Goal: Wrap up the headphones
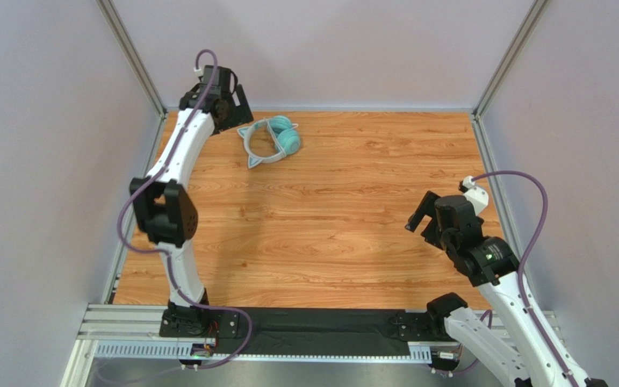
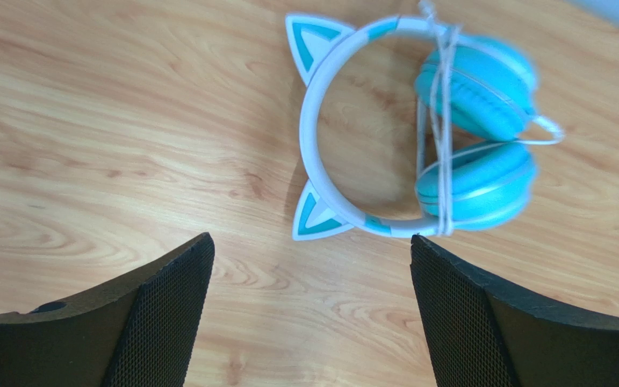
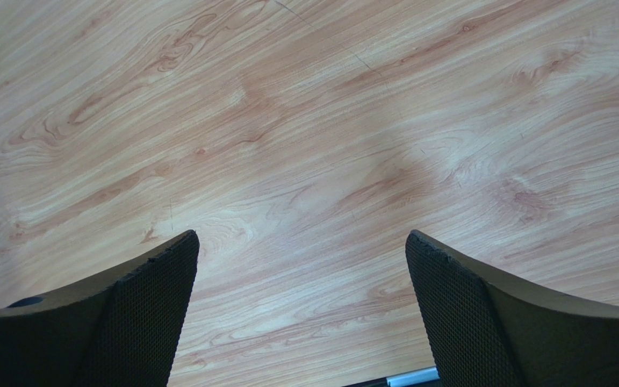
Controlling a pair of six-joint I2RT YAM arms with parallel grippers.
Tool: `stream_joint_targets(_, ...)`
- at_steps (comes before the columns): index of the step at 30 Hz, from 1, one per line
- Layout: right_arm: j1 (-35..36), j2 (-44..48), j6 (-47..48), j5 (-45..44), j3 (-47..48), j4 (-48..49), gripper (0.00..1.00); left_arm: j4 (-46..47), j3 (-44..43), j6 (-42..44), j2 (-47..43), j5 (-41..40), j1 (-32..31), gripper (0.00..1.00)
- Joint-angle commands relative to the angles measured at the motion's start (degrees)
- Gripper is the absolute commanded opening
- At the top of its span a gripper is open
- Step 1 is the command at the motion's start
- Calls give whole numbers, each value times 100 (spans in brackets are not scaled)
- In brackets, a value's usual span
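The teal cat-ear headphones [image 1: 274,141] lie flat near the bench's [image 1: 353,210] far left corner, cups side by side inside the pale headband, thin white cable [image 2: 443,121] wound across both. In the left wrist view the upper cup is blurred, and the right wrist view catches only a teal sliver. The left jaws hang spread and empty just beside the headphones; the right jaws, likewise spread, hover near the right edge, open wood between.
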State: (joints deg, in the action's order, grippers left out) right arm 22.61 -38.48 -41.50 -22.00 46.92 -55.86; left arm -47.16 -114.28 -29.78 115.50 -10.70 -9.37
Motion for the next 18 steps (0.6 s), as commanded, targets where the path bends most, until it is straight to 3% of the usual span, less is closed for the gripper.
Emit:
stream_joint_targets(1,-20,-291,475,-129,379,-119,100,127,928,490,-1387,-108,-21,95)
stream_joint_targets(7,-11,-730,880,-261,634,189,100,488,2916,895,-3910,-258,-337,95)
stream_joint_targets(11,-20,-1082,933,-287,766,250,100,356,3824,939,-5384,356,-390,95)
stream_joint_targets(18,-11,-1320,985,-305,687,593,100,75,5406,649,-7066,1165,-584,95)
